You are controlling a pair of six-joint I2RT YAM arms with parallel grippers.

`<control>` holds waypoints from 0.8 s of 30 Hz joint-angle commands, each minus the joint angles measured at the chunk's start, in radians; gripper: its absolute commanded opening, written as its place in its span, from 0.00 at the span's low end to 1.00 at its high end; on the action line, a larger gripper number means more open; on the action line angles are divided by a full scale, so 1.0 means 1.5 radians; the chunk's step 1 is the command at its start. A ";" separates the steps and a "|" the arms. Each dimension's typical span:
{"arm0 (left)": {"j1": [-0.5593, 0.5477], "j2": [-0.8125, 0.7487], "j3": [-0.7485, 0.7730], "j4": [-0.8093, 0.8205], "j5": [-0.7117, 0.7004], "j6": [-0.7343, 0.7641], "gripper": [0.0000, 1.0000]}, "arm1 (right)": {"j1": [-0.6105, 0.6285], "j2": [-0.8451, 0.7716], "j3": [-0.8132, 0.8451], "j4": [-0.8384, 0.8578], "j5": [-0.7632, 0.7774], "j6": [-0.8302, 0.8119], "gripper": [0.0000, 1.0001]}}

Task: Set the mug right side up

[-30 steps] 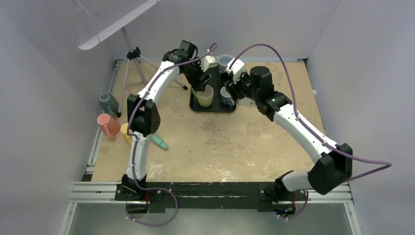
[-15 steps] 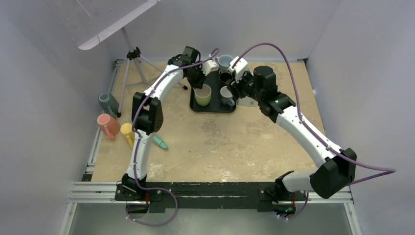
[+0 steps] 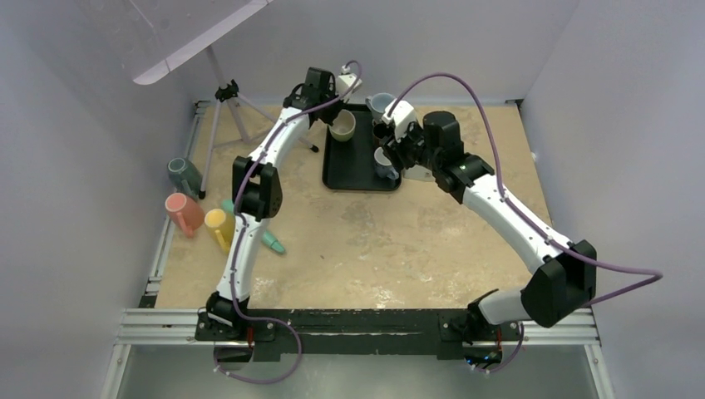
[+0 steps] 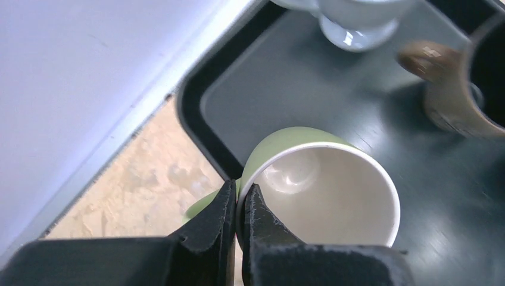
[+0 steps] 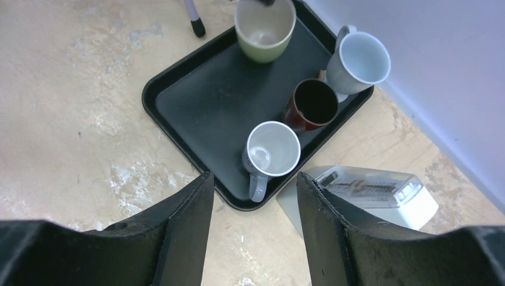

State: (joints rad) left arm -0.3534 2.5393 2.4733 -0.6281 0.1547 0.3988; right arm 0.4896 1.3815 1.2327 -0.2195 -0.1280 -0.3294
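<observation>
The green mug (image 3: 342, 126) with a cream inside is at the back left corner of the black tray (image 3: 349, 173), its mouth facing up and slightly tilted. My left gripper (image 3: 332, 114) is shut on its rim: in the left wrist view one finger is inside the green mug (image 4: 324, 185) and the other outside, with the left gripper (image 4: 239, 199) pinching the wall. The right wrist view shows the green mug (image 5: 265, 30) at the tray's (image 5: 202, 113) far end. My right gripper (image 5: 255, 185) hangs open above the tray's near right edge, holding nothing.
On the tray stand a grey mug (image 5: 273, 149), a brown mug (image 5: 314, 102) and a pale blue mug (image 5: 359, 58), all mouth up. A white device (image 5: 369, 196) lies beside the tray. Dark green (image 3: 183, 174), pink (image 3: 183, 212) and yellow (image 3: 216, 224) mugs lie at the table's left edge near a tripod (image 3: 229, 104).
My left gripper has shut on the green mug's rim and carried it from the tray's left middle to its back left corner. The right arm has barely shifted.
</observation>
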 commanded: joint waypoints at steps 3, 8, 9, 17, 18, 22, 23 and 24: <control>0.025 0.068 0.089 0.165 -0.028 -0.037 0.00 | -0.002 0.033 0.061 -0.027 -0.014 0.002 0.56; 0.033 0.064 0.079 0.175 0.010 -0.049 0.00 | -0.002 0.061 0.096 -0.048 -0.014 -0.009 0.56; 0.033 0.058 0.071 0.174 0.018 -0.051 0.00 | -0.001 0.067 0.101 -0.049 -0.014 -0.011 0.56; 0.030 0.058 0.075 0.154 0.021 -0.044 0.00 | -0.002 0.092 0.130 -0.064 -0.026 -0.015 0.55; 0.031 0.059 0.072 0.161 0.017 -0.042 0.04 | -0.002 0.092 0.130 -0.065 -0.027 -0.014 0.55; 0.030 0.063 0.070 0.188 0.013 -0.031 0.29 | -0.002 0.085 0.124 -0.067 -0.025 -0.013 0.55; 0.029 0.065 0.070 0.194 0.011 -0.023 0.34 | -0.002 0.083 0.123 -0.068 -0.024 -0.012 0.55; 0.027 0.066 0.069 0.200 0.008 -0.009 0.37 | -0.002 0.081 0.122 -0.069 -0.024 -0.012 0.55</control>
State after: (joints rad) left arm -0.3080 2.6434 2.5656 -0.4194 0.1638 0.3565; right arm 0.4896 1.5288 1.3804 -0.3271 -0.1497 -0.3408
